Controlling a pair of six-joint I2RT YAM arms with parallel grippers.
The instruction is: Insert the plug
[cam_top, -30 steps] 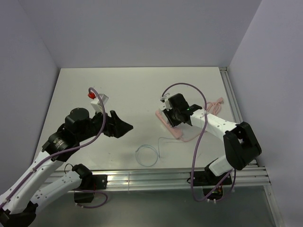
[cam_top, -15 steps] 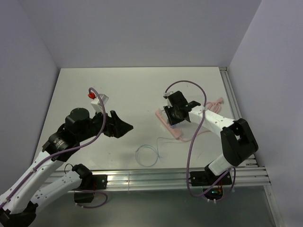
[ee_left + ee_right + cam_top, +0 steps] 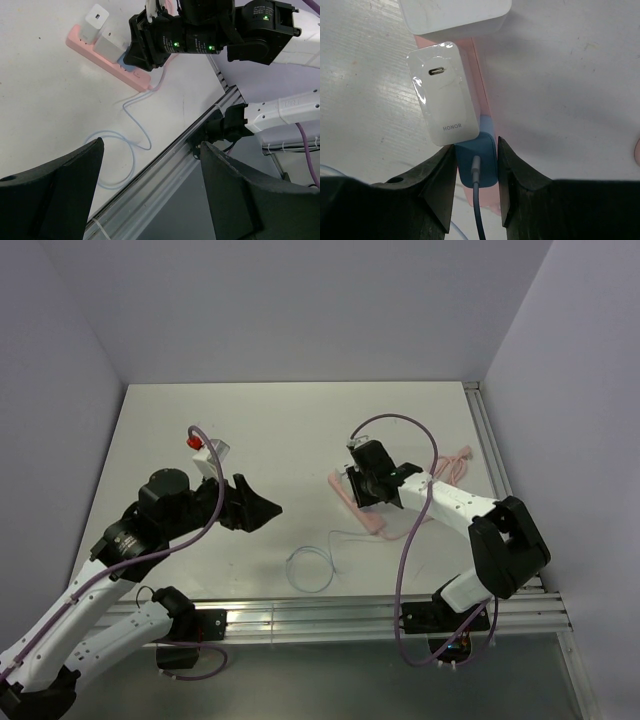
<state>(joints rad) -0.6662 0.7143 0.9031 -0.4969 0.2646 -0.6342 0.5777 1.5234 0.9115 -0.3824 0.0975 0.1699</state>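
**Q:** Where is the blue plug (image 3: 477, 161)?

**A:** Lower centre of my right wrist view, on the pink power strip (image 3: 477, 85), just below a white HONOR charger (image 3: 445, 102). My right gripper (image 3: 476, 169) clamps its sides.

**Q:** And the left?

**A:** My left gripper (image 3: 150, 155) gapes wide, empty.

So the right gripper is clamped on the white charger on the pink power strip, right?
Not quite. The right gripper is clamped on the blue plug, which sits right next to the white charger on the pink power strip. The right wrist view shows it.
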